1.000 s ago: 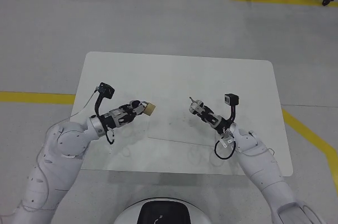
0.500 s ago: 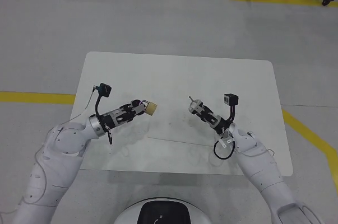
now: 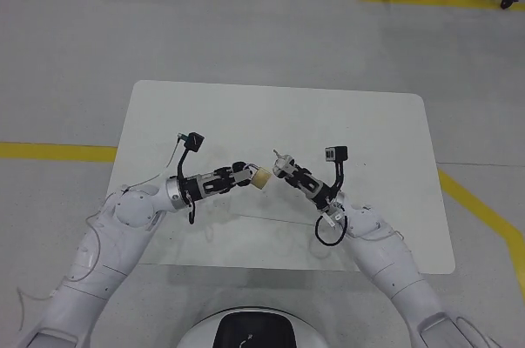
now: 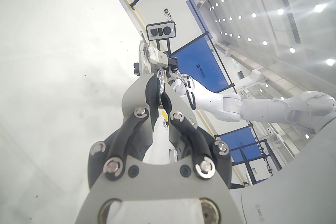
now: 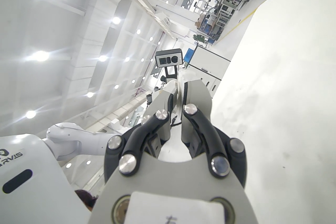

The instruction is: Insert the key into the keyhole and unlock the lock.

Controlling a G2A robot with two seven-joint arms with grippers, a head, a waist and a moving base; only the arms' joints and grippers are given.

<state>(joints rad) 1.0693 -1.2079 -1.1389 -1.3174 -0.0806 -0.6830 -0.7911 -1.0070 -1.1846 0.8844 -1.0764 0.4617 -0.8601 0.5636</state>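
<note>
- Counter [image 3: 349,122]: white top with rounded corners. Both arms meet over its middle.
- Left gripper [image 3: 247,171]: clamped on the lock and raised off the counter, with its tip turned toward the other arm. In the left wrist view its fingers [image 4: 134,93] are pinched narrow around a small metal part.
- Lock [image 3: 260,177]: small brass-coloured padlock. Its body juts out past the left gripper's tip, clear of the counter surface, with its free end facing the key.
- Right gripper [image 3: 286,165]: drawn in narrow on the key and raised off the counter, pointing at the lock. In the right wrist view the fingers [image 5: 199,96] have only a thin slit between them.
- Key [image 3: 277,156]: small, pale metal piece sticking out of the right gripper's tip, just beside the lock. It is too small to tell whether it touches the lock or has entered the keyhole.
</note>
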